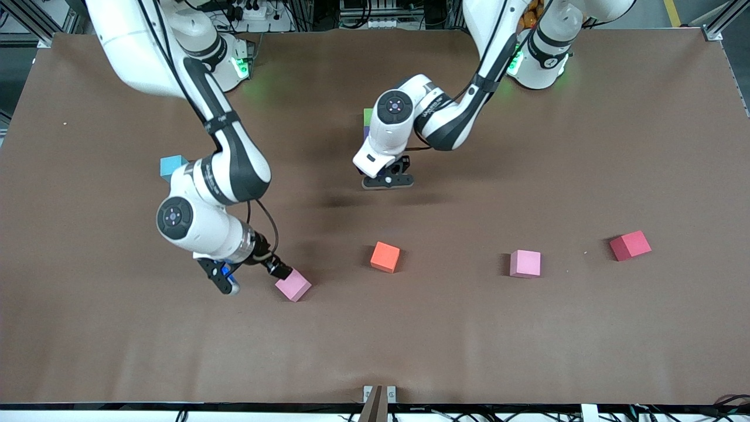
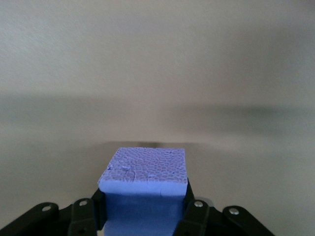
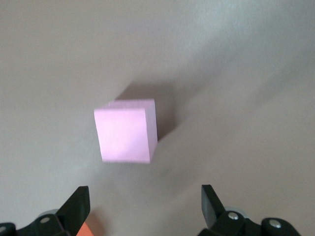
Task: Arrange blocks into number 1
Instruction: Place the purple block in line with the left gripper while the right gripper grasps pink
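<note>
Purple block [image 2: 145, 184] pinched in left end effector [image 2: 145, 216], matte pink block [image 3: 127, 130] lying under spread right end effector [image 3: 145, 206].

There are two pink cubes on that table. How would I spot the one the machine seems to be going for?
Find the right arm's end effector, low over the brown table toward that arm's end. The pink cube lies right beside it, turned cornerwise. The other pink cube sits alone between the orange cube and red cube.

Bare brown table [image 1: 445, 340] lies open nearest the front camera. The orange foam cube [image 1: 385, 257], pink foam cube [image 1: 525, 263] and red foam cube [image 1: 630, 245] stand well apart; gaps between them look passable.
</note>
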